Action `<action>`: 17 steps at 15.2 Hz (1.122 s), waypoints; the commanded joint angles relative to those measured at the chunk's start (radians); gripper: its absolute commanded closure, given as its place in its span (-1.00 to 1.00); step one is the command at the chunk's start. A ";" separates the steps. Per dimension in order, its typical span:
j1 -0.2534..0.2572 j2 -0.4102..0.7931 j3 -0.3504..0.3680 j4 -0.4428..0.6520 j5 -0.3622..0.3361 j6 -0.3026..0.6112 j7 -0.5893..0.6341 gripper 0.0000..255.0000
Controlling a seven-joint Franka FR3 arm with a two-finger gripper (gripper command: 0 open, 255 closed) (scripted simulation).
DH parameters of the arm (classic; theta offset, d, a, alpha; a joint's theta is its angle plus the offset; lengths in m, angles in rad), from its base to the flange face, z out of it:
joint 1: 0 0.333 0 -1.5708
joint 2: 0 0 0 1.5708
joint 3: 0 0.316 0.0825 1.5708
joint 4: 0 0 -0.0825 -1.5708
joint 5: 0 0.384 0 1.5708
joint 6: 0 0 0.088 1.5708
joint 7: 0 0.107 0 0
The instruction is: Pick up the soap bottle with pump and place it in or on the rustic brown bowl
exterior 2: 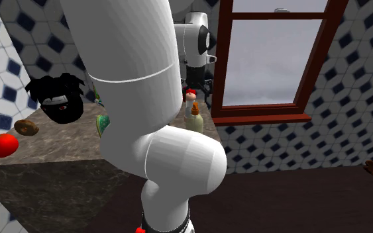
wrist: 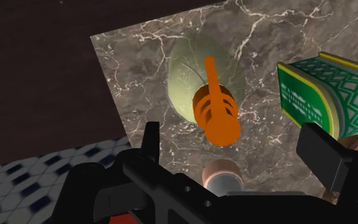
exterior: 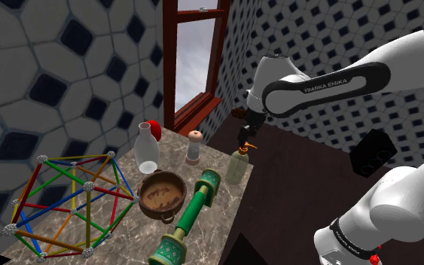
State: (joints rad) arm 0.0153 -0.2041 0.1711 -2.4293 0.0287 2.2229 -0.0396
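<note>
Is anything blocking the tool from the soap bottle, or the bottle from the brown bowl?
Nothing visible separates the open tool from the soap bottle. The green patterned roller has one end lying between bottle and bowl.

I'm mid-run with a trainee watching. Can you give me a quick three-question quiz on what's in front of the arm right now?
1. True or false: the black claw is shut on the pale green soap bottle with the orange pump.
2. What lies beside the brown round bowl on the marble counter? A) a green patterned roller B) a blue kettle C) a yellow mug
3. Fill in: the claw hangs ___ the soap bottle.
Key: 1 false, the fingers stand apart and touch nothing; 2 A; 3 above.
</note>
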 commanded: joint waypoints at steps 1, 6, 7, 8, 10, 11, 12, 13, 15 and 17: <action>-0.002 0.034 0.001 0.003 -0.007 0.033 0.001 -1.00; -0.004 0.078 0.004 -0.027 -0.016 0.106 0.007 -1.00; -0.004 0.093 0.004 -0.035 -0.019 0.129 0.009 -1.00; -0.004 0.093 0.004 -0.036 -0.019 0.129 0.009 -1.00; -0.004 0.093 0.004 -0.035 -0.019 0.129 0.009 -1.00; -0.004 0.093 0.004 -0.035 -0.019 0.129 0.009 -1.00; -0.004 0.093 0.004 -0.035 -0.019 0.129 0.009 -1.00; -0.004 0.093 0.004 -0.035 -0.019 0.129 0.009 -1.00; -0.004 0.093 0.004 -0.035 -0.019 0.129 0.009 -1.00; -0.004 0.093 0.004 -0.035 -0.019 0.129 0.010 1.00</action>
State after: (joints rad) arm 0.0112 -0.1115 0.1756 -2.4644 0.0098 2.3516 -0.0301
